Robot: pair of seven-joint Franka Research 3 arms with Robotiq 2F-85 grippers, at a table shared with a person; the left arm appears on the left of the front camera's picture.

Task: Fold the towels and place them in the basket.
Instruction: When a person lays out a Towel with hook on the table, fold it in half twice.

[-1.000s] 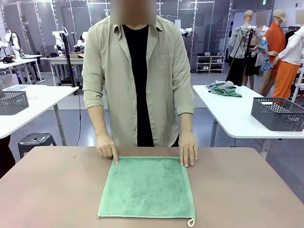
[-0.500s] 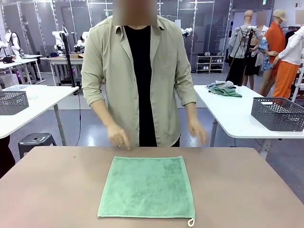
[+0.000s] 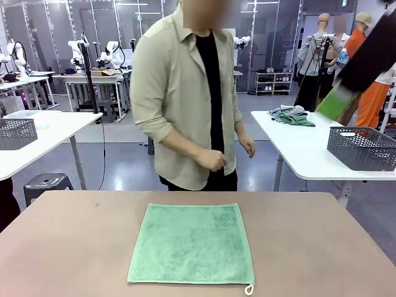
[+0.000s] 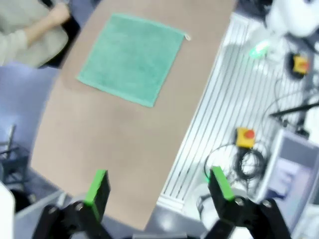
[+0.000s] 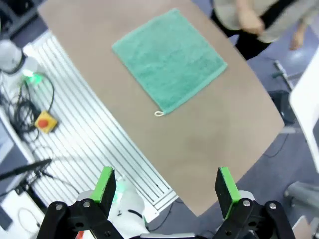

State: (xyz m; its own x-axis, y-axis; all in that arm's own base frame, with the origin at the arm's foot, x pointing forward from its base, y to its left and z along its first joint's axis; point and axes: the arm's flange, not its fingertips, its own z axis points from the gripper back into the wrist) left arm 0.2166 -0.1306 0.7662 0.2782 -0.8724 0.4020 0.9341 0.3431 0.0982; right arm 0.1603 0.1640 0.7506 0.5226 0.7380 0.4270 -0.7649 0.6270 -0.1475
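A mint green towel (image 3: pixel 192 243) lies flat and square on the brown table (image 3: pixel 68 247), with a small white loop at its near right corner. My left gripper (image 4: pixel 159 191) hangs open high above the table's edge, and the towel (image 4: pixel 132 57) lies far below it. My right gripper (image 5: pixel 166 189) is also open and high up, over the table's other side, with the towel (image 5: pixel 169 59) well ahead of it. A black finger with a green pad (image 3: pixel 337 102) shows at the front view's top right. Nothing is held.
The person stands behind the far edge, turned sideways, hands (image 3: pixel 213 159) at the waist and off the table. Dark grey mesh baskets stand on the white side tables at right (image 3: pixel 362 147) and left (image 3: pixel 15 133). A crumpled cloth (image 3: pixel 292 116) lies on the right table.
The person lifted both hands off the towel's far corners, stepped back and turned toward picture right. A black finger with a green pad came into the front view's top right.
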